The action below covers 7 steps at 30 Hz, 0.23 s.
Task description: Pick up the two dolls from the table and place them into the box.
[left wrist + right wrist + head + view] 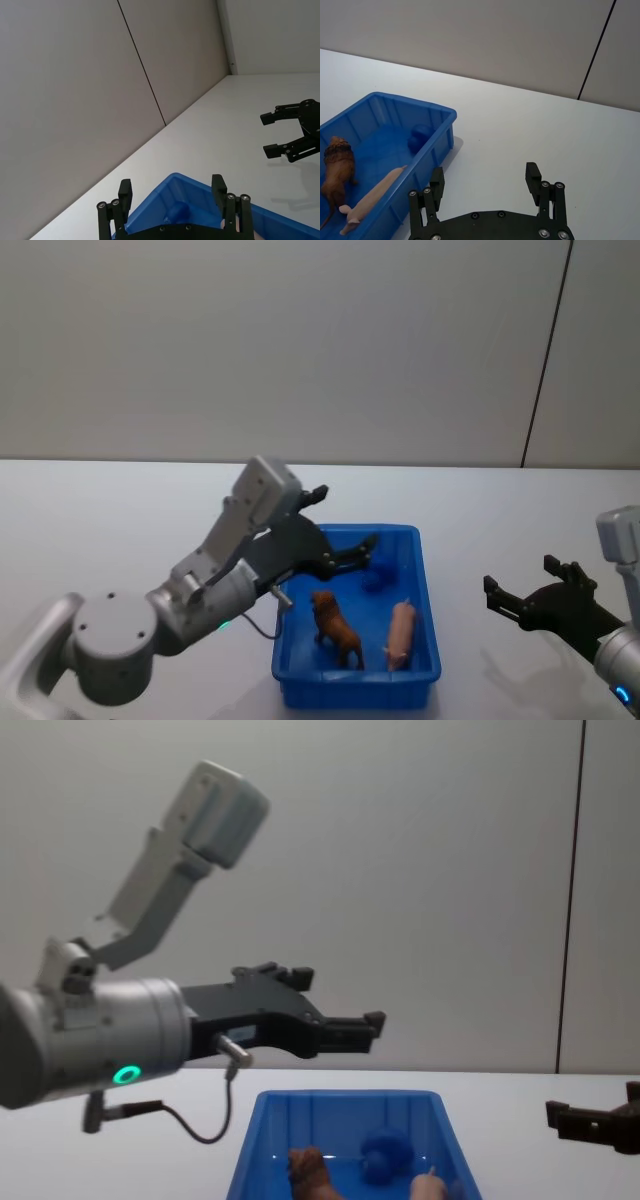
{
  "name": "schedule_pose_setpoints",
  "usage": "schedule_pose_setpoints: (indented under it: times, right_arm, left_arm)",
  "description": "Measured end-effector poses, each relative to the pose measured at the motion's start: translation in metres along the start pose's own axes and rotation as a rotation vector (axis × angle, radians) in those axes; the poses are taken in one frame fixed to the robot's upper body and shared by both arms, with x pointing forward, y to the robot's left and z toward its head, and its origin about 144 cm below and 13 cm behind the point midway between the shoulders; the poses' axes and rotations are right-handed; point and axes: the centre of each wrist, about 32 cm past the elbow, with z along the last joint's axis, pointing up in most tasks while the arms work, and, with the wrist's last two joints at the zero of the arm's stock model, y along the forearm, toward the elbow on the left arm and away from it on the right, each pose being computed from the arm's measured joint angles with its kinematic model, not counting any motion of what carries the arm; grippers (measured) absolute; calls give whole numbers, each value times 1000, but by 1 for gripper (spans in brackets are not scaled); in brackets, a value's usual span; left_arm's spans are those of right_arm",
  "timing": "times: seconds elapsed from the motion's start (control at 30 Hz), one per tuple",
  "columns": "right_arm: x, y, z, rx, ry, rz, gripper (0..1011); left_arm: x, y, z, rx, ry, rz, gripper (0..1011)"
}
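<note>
— What's nearest you in the head view?

— The box (432, 672) on the table (100, 510). At its near end I see the brown lion doll (335, 628) standing beside the pink doll (401, 632), which lies lengthwise. The blue doll (377, 581) sits at the far end.

— And the grippers?

— My left gripper (368, 543) hangs above the box's far-left part, fingers spread apart and holding nothing. The right gripper (518, 588) hovers over bare table to the right of the box, its fingers also apart and empty. Beyond both, I see a plain grey wall (300, 340).
</note>
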Motion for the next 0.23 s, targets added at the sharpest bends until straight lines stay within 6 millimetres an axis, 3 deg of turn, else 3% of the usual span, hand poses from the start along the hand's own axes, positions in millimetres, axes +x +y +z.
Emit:
schedule_pose_setpoints:
  times: [0.23]
  right_arm:
    - [0, 0, 0, 0, 0, 0, 1001]
  left_arm:
    - [-1, 18, 1, -29, -7, 30, 1000]
